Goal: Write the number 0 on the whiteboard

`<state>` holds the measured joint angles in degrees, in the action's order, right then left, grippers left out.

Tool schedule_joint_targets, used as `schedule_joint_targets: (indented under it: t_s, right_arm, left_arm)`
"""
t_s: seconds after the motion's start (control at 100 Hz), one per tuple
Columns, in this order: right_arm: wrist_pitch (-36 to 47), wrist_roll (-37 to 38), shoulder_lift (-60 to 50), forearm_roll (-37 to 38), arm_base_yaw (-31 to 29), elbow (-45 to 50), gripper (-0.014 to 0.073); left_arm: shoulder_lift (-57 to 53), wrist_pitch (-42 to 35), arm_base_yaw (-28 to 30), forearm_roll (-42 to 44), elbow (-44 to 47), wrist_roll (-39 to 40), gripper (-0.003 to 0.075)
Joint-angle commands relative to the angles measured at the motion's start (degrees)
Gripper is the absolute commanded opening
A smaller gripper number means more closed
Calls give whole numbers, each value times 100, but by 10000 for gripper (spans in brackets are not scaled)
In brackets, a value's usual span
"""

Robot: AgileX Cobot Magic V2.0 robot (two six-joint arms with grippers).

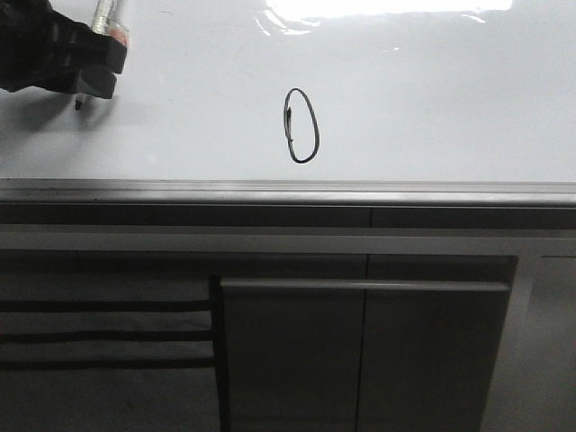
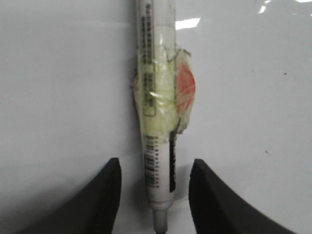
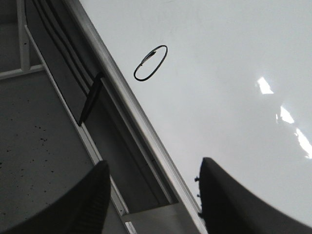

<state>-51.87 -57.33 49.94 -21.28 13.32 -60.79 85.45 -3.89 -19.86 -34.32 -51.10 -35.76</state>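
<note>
The number 0 (image 1: 301, 126) is a narrow upright black oval near the middle of the whiteboard (image 1: 432, 99), close to its front edge. It also shows in the right wrist view (image 3: 150, 63). My left gripper (image 1: 90, 67) is at the board's far left. In the left wrist view its jaws (image 2: 155, 163) stand open, with a gap on each side of the marker (image 2: 156, 107). The marker is white, wrapped in yellowish tape with an orange patch, and is upright between the jaws, tip down. My right gripper (image 3: 153, 165) is open and empty, over the board's edge strip.
A grey metal edge strip (image 1: 288, 191) runs along the board's front. Grey cabinet panels (image 1: 360, 360) with dark slots stand below it. Light glare (image 1: 378, 9) lies on the far part of the board. A dark speckled floor (image 3: 34, 146) shows in the right wrist view.
</note>
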Motion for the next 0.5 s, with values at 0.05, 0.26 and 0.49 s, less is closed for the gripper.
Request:
schedule_joint_targets:
  t_s: [0.05,0.26,0.49]
  right_arm:
    - [373,31,-34,-132,-35,-147,360]
    - [-189,1880,-250,927,-35,-404,339]
    - [-454,4704,-433,1471,-35,-36,64]
  left_arm:
    - [-327,-122,14,93,-161,52,337]
    - [-1515,2771,14,1919,-557,52,337]
    - [-3027,4762,476,2148,-672,1771,283]
